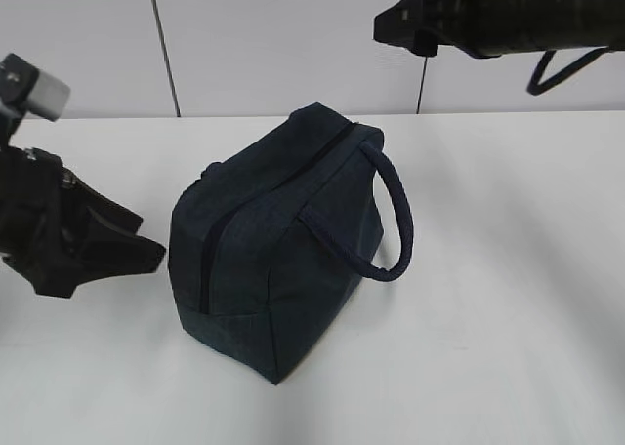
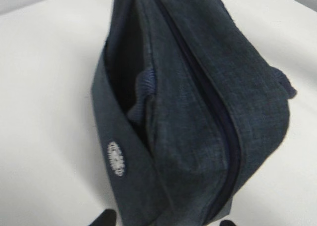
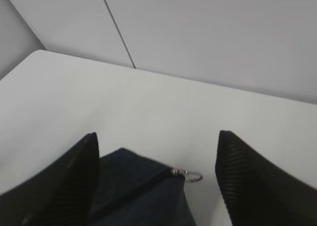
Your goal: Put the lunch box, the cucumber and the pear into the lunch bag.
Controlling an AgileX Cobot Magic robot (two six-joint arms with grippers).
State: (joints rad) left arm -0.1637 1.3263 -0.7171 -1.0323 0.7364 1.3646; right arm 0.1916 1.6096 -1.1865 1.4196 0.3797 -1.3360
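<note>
Lunch bag (image 1: 278, 235): dark navy, standing mid-table (image 1: 508, 269), zipper run closed along its top, loop handle (image 1: 389, 221) hanging on its right side, metal ring pull (image 3: 190, 175) at the far end. Left gripper (image 1: 117, 250): low, just beside the bag's left end, jaws spread. Right gripper (image 3: 156, 181): raised above the bag's far end, jaws wide apart, holding nothing.
</note>
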